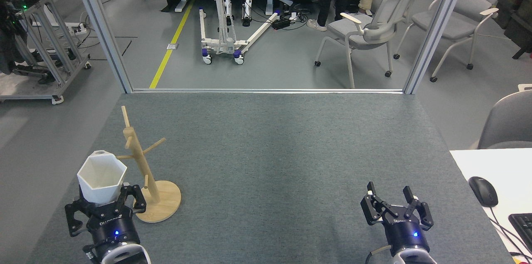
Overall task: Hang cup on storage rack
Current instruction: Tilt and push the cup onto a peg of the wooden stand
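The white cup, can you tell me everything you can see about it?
The white cup is matte, with flat angled sides and a six-sided rim, narrowing toward its base. It is empty, and its open mouth faces up toward the camera. A small loop handle sits at the far rim, close to a left-pointing peg of the wooden mug tree; whether they touch is unclear. The left gripper holds the cup from below, near the table's near-left corner.
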Robot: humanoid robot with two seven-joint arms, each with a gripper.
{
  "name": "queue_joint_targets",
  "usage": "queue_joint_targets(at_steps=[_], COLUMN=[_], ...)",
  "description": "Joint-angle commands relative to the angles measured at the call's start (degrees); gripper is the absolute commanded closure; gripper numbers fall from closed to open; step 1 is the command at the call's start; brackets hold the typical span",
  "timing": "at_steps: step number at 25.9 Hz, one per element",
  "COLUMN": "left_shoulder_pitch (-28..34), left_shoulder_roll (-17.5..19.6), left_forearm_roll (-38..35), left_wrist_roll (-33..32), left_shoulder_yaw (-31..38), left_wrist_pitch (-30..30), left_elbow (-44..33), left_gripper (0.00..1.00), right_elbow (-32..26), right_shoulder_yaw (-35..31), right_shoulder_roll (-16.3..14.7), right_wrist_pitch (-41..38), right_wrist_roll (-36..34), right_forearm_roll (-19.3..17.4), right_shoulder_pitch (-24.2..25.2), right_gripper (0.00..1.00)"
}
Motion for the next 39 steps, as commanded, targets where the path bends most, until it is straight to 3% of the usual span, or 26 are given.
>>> queue_joint_targets(at_steps=[1, 39], left_shoulder_pitch=[-0.1, -1.2], left_shoulder_roll=[-0.2, 0.8], left_forearm_roll=[0.0, 1.5], left_wrist_roll=[0.1, -0.5], left_shoulder_yaw=[-0.3, -0.7], left_wrist_pitch=[-0.3, -0.6], left_elbow=[0.0, 4.8], left_gripper=[1.0, 0.98], right_elbow=[0.2, 1.5], right_shoulder_yaw=[0.8, 1.2], right_shoulder_roll=[0.0, -0.2], right_wrist_pitch=[0.1, 0.1], right_wrist_roll=[-0.1, 0.0], right_forearm_roll=[0.0, -0.1], right_shoulder_pitch=[0.0, -0.5], right_gripper=[0.01, 0.01])
